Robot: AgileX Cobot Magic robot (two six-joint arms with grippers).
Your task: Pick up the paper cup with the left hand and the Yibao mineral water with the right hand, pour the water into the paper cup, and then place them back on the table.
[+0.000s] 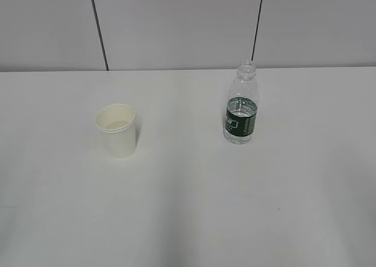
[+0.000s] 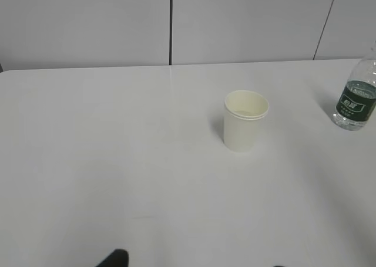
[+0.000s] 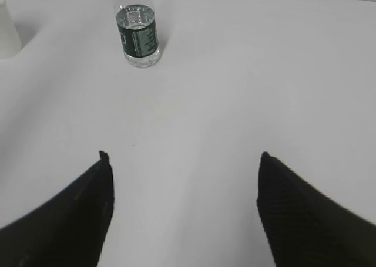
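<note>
A: Where is the Yibao mineral water (image 3: 138,37) found relative to the right hand (image 3: 183,161)?

B: It is seen upright on the table (image 1: 188,208), well ahead of the gripper and to the left of the gap. The two dark fingers (image 3: 70,220) are spread wide apart, and nothing is held between them.

A: And the paper cup (image 2: 245,120)?

B: It is stood upright on the table, left of the bottle and well apart from it. It is placed far ahead of the left wrist camera.

A: What can be said of the left hand?

B: Only the dark fingertips are caught at the bottom edge of the left wrist view, well apart, so its jaws are parted. Neither arm is seen in the exterior view.

A: What is cut off?

B: The bottle's neck is cropped in both wrist views, and only an edge of the cup is shown at the far left of the right wrist view.

A: Counts?

B: One cup and one bottle are counted. The bottle is capless and partly filled.
</note>
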